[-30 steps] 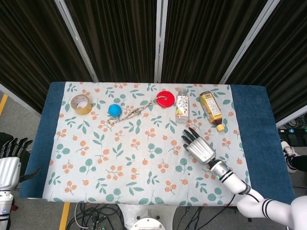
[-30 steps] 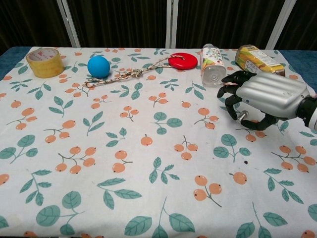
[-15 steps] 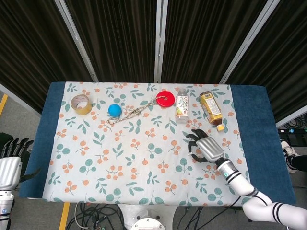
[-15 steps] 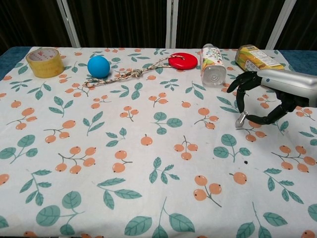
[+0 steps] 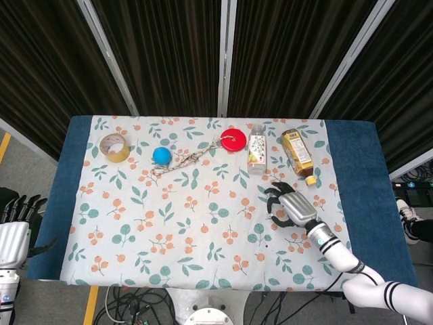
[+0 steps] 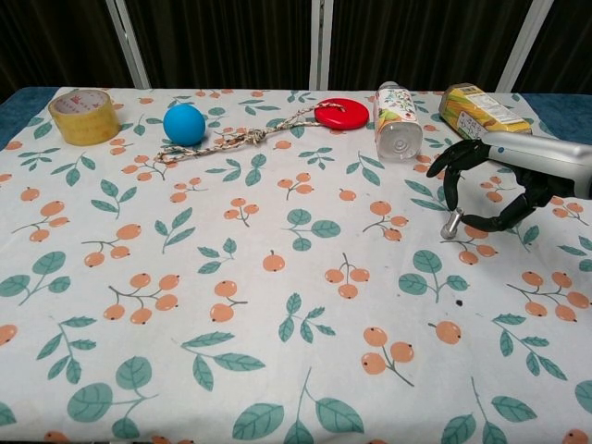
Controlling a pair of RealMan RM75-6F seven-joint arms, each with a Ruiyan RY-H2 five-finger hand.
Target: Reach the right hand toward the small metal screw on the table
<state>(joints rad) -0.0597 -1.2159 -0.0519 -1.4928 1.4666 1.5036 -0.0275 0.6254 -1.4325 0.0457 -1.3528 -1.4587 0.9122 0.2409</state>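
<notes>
The small metal screw [image 6: 450, 225] lies on the floral tablecloth at the right side of the table. My right hand [image 6: 518, 162] hovers just over it with its dark fingers [image 6: 452, 185] arched downward and the thumb curving in from the right. The fingertips stand on either side of the screw and very close to it; I cannot tell whether they touch it. In the head view the right hand [image 5: 289, 206] covers the screw. My left hand [image 5: 12, 233] hangs off the table at the lower left, fingers apart and holding nothing.
Just behind the right hand lie a clear bottle [image 6: 398, 120] and a yellow-labelled drink bottle [image 6: 481, 109]. A red disc [image 6: 340, 113] on a braided rope [image 6: 240, 139], a blue ball [image 6: 184, 123] and a tape roll [image 6: 83, 115] sit along the far edge.
The right hand has turned from flat with fingers spread to arched over the screw. It has shifted slightly right and settled there. The left hand has not moved.
</notes>
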